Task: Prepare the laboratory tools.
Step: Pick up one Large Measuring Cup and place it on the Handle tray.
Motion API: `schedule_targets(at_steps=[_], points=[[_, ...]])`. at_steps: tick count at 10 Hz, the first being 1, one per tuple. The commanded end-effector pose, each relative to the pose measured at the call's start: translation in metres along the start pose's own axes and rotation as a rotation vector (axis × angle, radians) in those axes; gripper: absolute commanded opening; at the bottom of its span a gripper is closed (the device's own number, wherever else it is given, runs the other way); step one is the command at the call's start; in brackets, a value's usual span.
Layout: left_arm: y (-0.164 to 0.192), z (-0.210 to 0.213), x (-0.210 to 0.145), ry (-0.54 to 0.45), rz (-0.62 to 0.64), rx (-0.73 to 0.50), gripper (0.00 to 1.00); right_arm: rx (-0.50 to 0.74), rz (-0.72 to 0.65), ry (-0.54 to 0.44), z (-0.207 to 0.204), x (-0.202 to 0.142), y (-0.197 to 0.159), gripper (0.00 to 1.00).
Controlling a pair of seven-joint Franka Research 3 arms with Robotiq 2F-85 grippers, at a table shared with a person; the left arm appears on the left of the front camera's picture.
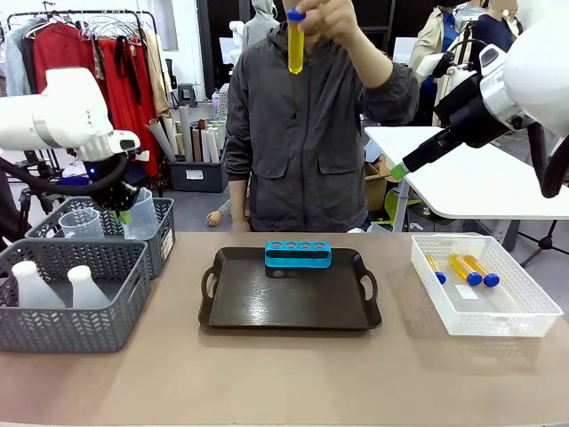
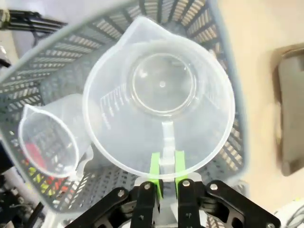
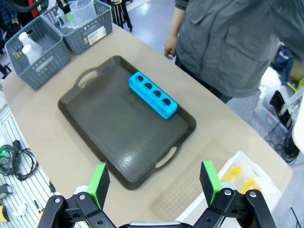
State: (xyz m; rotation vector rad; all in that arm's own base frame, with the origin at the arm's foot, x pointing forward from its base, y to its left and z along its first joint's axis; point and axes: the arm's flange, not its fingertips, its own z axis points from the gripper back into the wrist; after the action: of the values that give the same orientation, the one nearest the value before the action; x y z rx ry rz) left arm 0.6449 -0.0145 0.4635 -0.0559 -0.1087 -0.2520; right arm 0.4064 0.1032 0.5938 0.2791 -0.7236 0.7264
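My left gripper (image 2: 166, 165) is shut on the handle of a clear beaker (image 2: 161, 95), seen from above inside a grey mesh basket (image 2: 223, 42). In the front view the same left gripper (image 1: 120, 209) holds that beaker (image 1: 140, 213) at the far left. A second beaker (image 1: 80, 222) stands beside it. Two white flasks (image 1: 87, 286) sit in the nearer basket. The blue rack (image 1: 298, 254) rests with bare holes on the brown tray (image 1: 289, 311). A person's hand holds a yellow tube (image 1: 295, 40) high. Three tubes (image 1: 462, 267) lie in a white basket. My right gripper (image 3: 154, 183) hovers open above the table.
The two grey baskets (image 1: 71, 329) take up the table's left side and the white basket (image 1: 524, 311) its right. In the front view my right gripper (image 1: 397, 169) hangs high at the right. Bare tabletop runs along the front edge. A white table stands behind at the right.
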Motion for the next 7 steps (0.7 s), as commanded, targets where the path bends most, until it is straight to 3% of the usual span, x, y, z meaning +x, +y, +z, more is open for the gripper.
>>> schedule_targets(at_steps=[1,5,7], points=[[-0.016,0.035,-0.019,-0.037,-0.059,-0.019,0.0,0.007,-0.009,-0.005,0.001,0.002,0.0,1.0],[-0.087,0.147,-0.05,-0.165,-0.256,0.097,0.0,0.007,-0.009,-0.005,0.001,0.002,0.0,1.0],[-0.121,0.201,-0.067,-0.227,-0.389,0.095,0.0,0.007,-0.009,-0.005,0.001,0.002,0.0,1.0]])
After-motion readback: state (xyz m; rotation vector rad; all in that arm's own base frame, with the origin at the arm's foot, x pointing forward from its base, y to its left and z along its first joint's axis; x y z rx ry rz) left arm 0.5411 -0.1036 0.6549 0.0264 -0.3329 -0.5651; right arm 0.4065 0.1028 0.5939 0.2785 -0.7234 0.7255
